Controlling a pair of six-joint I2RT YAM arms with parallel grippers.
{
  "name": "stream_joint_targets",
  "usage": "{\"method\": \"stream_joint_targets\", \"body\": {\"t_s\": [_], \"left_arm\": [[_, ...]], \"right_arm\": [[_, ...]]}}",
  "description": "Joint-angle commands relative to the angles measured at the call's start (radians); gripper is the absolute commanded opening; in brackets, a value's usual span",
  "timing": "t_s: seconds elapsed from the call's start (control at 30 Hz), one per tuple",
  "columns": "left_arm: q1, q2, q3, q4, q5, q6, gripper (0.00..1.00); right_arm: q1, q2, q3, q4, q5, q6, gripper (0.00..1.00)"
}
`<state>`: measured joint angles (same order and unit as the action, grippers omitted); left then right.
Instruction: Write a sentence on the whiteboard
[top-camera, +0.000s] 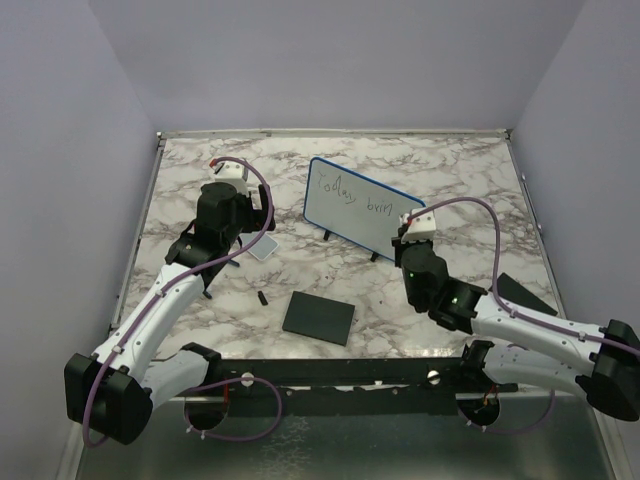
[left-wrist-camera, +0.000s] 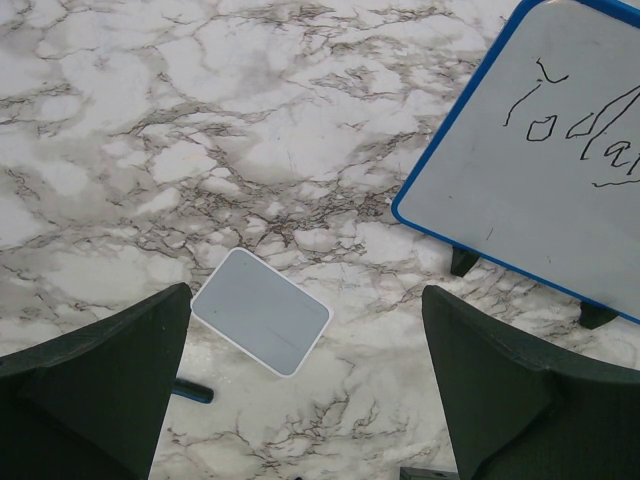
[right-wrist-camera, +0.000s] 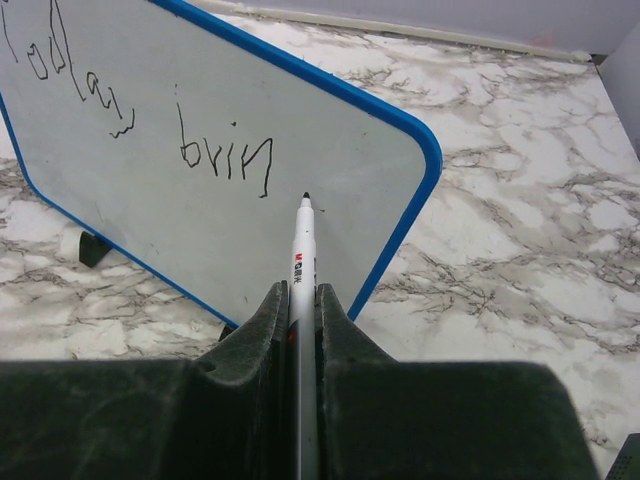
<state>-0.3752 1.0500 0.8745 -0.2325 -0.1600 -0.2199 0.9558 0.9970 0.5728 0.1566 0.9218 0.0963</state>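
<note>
The whiteboard stands tilted on two black feet mid-table; it also shows in the right wrist view and the left wrist view. The sentence reads "Today brin" in dark marker on one line. My right gripper is shut on a white marker, whose black tip is at the board just right of the last letter. My left gripper is open and empty above the table, left of the board, over a small grey tile.
A black square pad lies near the front centre. A small black cap lies left of it. Another dark flat item sits at the right edge. The grey tile lies beside the left gripper.
</note>
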Motion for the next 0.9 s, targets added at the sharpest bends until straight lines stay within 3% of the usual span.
{"method": "stream_joint_targets", "body": {"t_s": [0.0,0.4,0.87], "left_arm": [[-0.003,-0.005,-0.009,0.015,0.021,-0.001,0.99],[-0.003,-0.009,-0.009,0.015,0.022,-0.002,0.99],[-0.003,-0.016,-0.009,0.016,0.023,-0.003,0.99]], "right_arm": [[0.004,0.026,-0.005,0.068,0.028,-0.039,0.01],[-0.011,0.062,0.004,0.078,-0.003,-0.036,0.00],[-0.014,0.029,-0.009,-0.039,-0.001,0.061,0.01]]}}
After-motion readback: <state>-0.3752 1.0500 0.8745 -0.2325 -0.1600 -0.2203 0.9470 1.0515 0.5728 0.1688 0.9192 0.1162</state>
